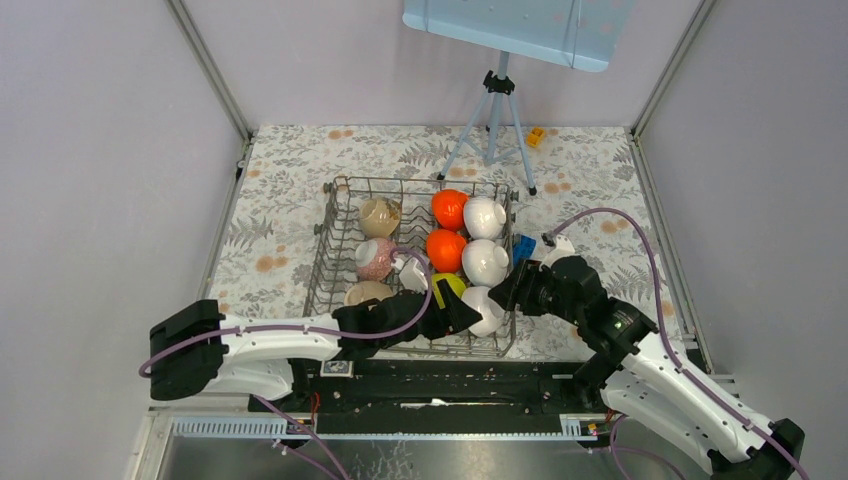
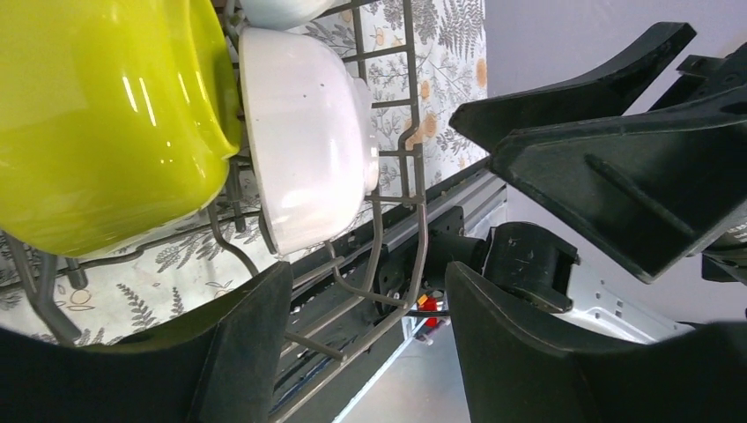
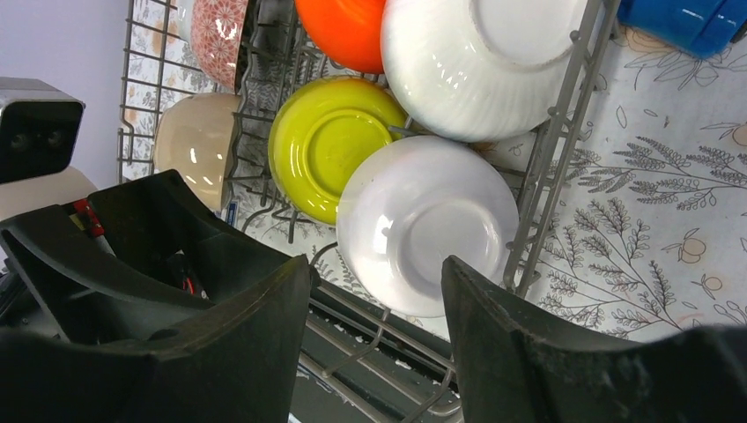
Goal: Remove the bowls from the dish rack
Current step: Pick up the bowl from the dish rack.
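a: how do the jaws stand?
b: left jaws and right jaws are both partly open and hold nothing. they are on either side of the nearest white bowl [image 1: 487, 310], at the near right corner of the rack [image 1: 318, 270].
a: and farther?
b: a lime bowl [image 1: 450, 285] just beside it, then orange bowls [image 1: 446, 250], all in the rack on the tabletop [image 1: 290, 180].

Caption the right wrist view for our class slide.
Right gripper, open, faces a white bowl beside a lime-yellow bowl in the dish rack.
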`<state>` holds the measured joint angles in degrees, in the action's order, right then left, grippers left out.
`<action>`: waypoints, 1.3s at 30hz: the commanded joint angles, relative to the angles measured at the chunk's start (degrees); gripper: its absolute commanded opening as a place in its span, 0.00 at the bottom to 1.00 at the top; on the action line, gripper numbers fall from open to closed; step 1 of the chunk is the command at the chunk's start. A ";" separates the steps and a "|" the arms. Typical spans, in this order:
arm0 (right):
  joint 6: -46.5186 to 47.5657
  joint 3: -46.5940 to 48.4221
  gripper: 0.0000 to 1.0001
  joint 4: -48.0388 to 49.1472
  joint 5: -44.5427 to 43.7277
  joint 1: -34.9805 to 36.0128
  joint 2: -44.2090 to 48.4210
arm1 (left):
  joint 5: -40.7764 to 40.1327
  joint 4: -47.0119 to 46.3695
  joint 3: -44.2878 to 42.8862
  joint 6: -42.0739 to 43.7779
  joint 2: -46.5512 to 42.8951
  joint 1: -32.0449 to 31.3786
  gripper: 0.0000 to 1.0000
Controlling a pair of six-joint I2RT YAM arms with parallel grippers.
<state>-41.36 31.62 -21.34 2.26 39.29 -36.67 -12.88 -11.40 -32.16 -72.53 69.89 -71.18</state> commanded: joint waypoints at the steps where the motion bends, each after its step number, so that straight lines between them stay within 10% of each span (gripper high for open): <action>1: -0.96 -0.74 0.62 0.90 0.87 -0.26 0.18 | -2.94 -7.15 1.50 -3.23 1.30 -0.48 0.67; 39: -2.33 -4.65 0.57 3.18 3.12 -0.26 -2.47 | -2.90 -16.12 -0.05 1.30 9.54 -0.46 0.53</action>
<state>-42.96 27.75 -20.18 4.21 39.29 -38.96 -15.59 -23.18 -30.39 -72.88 78.98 -71.40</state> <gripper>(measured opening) 0.573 0.542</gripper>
